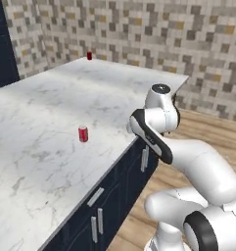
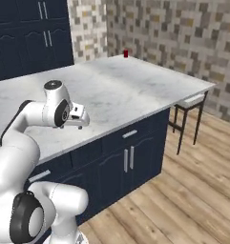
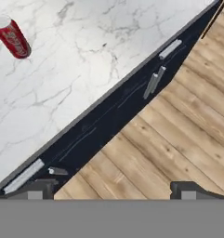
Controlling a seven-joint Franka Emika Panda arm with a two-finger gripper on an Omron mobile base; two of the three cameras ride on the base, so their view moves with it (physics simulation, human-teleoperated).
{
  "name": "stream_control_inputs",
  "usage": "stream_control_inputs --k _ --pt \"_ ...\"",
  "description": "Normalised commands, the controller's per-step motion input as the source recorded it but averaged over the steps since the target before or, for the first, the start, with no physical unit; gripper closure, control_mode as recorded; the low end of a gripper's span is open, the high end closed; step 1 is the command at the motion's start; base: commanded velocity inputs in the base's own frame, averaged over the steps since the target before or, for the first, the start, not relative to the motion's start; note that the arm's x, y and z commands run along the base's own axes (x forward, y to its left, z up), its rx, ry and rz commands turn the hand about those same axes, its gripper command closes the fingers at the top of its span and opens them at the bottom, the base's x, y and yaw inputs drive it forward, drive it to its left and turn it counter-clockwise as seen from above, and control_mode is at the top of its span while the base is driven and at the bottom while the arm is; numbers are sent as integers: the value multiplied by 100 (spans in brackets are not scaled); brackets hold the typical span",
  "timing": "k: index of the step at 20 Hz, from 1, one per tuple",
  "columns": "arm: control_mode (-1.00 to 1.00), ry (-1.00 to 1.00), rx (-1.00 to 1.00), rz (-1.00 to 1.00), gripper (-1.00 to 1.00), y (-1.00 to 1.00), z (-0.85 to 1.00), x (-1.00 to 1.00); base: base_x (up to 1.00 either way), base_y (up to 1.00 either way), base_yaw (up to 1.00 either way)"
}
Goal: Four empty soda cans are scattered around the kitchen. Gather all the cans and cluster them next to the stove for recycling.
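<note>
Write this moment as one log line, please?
gripper: open, empty | near can: upright on counter | far can: by wall

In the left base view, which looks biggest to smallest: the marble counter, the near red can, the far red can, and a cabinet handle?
1. Counter, by far.
2. Cabinet handle and near can: look much alike, so no ranking.
3. Far can, smallest, though that may just be distance from the camera.

Red soda can (image 3: 11, 37) upright on white marble counter (image 3: 85, 56); navy cabinet fronts (image 3: 113, 116); wood floor (image 3: 178, 139)
</note>
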Motion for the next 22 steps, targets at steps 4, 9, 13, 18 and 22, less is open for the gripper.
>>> stream_control_inputs --k 4,9,13,18,22 --pt "100 0 0 0 -100 0 0 0 53 -1 45" --pt "100 0 0 0 -100 0 0 0 66 -5 29" --pt "100 0 0 0 -100 0 0 0 67 -3 29" --pt "100 0 0 0 -100 0 0 0 59 -7 28" --pt "100 0 0 0 -100 0 0 0 25 -7 12"
